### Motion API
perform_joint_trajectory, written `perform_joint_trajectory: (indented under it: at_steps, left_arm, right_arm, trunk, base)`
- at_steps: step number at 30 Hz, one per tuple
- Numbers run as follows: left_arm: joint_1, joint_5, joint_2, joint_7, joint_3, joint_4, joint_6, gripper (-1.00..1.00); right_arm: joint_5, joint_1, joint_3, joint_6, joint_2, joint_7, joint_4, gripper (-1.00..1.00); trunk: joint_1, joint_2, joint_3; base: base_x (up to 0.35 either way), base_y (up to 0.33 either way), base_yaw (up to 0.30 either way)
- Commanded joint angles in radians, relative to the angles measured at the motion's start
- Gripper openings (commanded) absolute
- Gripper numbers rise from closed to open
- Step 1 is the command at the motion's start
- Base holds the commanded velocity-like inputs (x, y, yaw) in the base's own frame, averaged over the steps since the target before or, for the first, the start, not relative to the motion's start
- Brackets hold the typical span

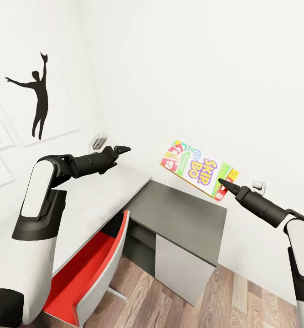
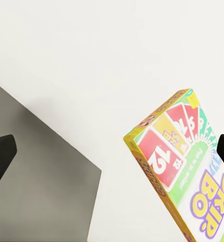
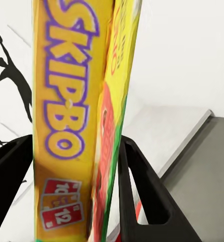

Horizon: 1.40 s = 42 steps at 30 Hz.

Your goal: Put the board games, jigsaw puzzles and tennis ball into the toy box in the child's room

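Note:
A Skip-Bo board game (image 1: pixel 198 169), a flat yellow and green box with red cards printed on it, hangs in the air in front of the white wall. My right gripper (image 1: pixel 224 184) is shut on its lower right corner. In the right wrist view the black fingers (image 3: pixel 142 191) press both faces of the box (image 3: pixel 66 116), which stands edge-on between them. The box (image 2: pixel 184 166) also appears in the left wrist view, beyond my left gripper (image 2: pixel 112 151). My left gripper (image 1: pixel 119 150) hovers open above the table (image 1: pixel 101 193), to the left of the box, with nothing in it.
The pale table top joins a lower dark grey section (image 1: pixel 181 214) in the room's corner. A red and white chair (image 1: pixel 92 269) is pushed under the table. Black silhouette pictures (image 1: pixel 38 98) hang on the left wall. Wood-plank floor (image 1: pixel 224 300) lies at the lower right.

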<state>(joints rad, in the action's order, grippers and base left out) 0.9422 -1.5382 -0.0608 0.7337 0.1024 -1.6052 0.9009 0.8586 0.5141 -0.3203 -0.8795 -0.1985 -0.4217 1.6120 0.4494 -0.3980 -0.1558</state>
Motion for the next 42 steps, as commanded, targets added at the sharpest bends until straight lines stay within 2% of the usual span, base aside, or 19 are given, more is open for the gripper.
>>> perform_joint_trajectory:
  at_steps: [1, 9, 24, 42]
  left_arm:
    - [0.001, -0.010, -0.001, 0.010, 0.001, -0.001, 0.000, 1.00]
    - [0.001, -0.010, -0.001, 0.012, 0.000, -0.001, 0.000, 1.00]
    - [0.001, -0.011, -0.001, 0.013, 0.000, -0.001, -0.001, 1.00]
    - [0.001, -0.011, -0.001, 0.013, 0.000, -0.001, 0.000, 1.00]
  right_arm:
    - [-0.002, 0.001, -0.002, -0.006, 0.000, -0.005, 0.000, -1.00]
    - [-0.004, 0.001, 0.001, -0.006, 0.000, -0.003, 0.000, -1.00]
    - [-0.003, 0.001, 0.001, -0.007, 0.000, 0.030, 0.000, -1.00]
    - [-0.003, 0.001, -0.001, -0.006, 0.000, 0.033, -0.005, -1.00]
  trunk:
    - [0.001, -0.002, -0.001]
    - [0.001, -0.002, 0.012]
    - [0.001, -0.002, 0.035]
    - [0.001, -0.002, 0.041]
  base:
    - [-0.001, 0.000, -0.078]
    - [-0.138, 0.000, -0.077]
    - [-0.290, 0.000, -0.071]
    - [-0.316, 0.008, -0.012]
